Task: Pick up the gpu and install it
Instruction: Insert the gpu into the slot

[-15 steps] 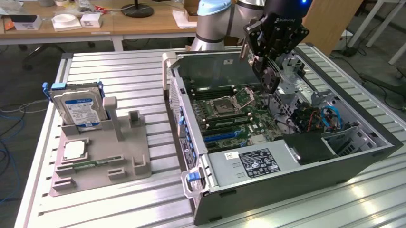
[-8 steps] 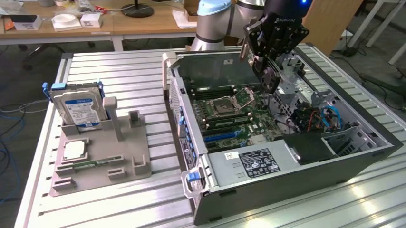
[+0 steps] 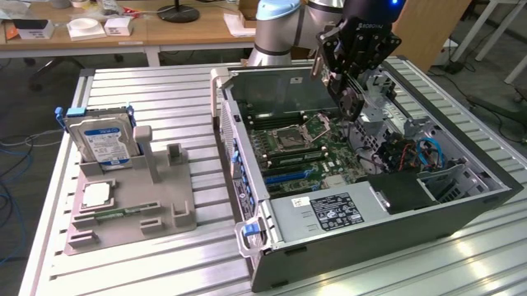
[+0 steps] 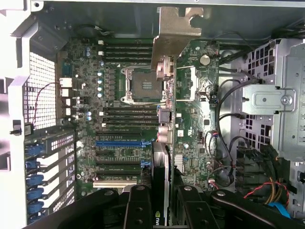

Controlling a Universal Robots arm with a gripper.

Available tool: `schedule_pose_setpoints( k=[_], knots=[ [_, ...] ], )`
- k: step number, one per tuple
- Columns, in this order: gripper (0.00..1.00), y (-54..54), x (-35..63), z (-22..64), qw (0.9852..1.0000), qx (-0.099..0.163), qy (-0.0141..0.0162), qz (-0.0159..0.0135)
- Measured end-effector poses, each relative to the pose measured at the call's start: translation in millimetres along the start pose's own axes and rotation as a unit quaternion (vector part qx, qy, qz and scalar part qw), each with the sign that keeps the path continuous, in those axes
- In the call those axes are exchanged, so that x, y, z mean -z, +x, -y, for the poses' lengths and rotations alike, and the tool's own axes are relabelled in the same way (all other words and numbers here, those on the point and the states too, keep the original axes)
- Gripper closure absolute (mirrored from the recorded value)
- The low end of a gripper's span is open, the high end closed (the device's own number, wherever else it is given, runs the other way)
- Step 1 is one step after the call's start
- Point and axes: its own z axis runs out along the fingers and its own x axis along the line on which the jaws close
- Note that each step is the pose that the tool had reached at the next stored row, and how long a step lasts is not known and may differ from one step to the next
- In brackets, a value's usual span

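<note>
My gripper (image 3: 351, 86) hangs over the open computer case (image 3: 247, 154), shut on the gpu (image 3: 349, 103). The card is held upright, edge down, above the motherboard (image 3: 297, 148). In the wrist view the gpu (image 4: 170, 38) runs edge-on between my black fingers (image 4: 138, 205), its silvery bracket at the far end, and my gripper (image 4: 162, 193) clamps its near end. The card floats over the board beside the CPU socket (image 4: 143, 86). The blue expansion slot (image 4: 119, 142) lies off to one side of it. The card is clear of the board.
A grey parts holder (image 3: 165, 209) on the exterior view's left carries a silver hard drive (image 3: 100, 145), a CPU (image 3: 96, 194) and a memory stick (image 3: 123, 213). Inside the case are the power supply (image 3: 325, 213), a metal drive cage (image 4: 271, 100) and loose cables (image 3: 428, 154).
</note>
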Motion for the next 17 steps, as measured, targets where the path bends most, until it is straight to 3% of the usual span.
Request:
schedule_pose_setpoints(
  k=[17],
  knots=[
    [0.73,0.1,0.0,0.0,0.9991,0.043,-0.0005,-0.0007]
  ],
)
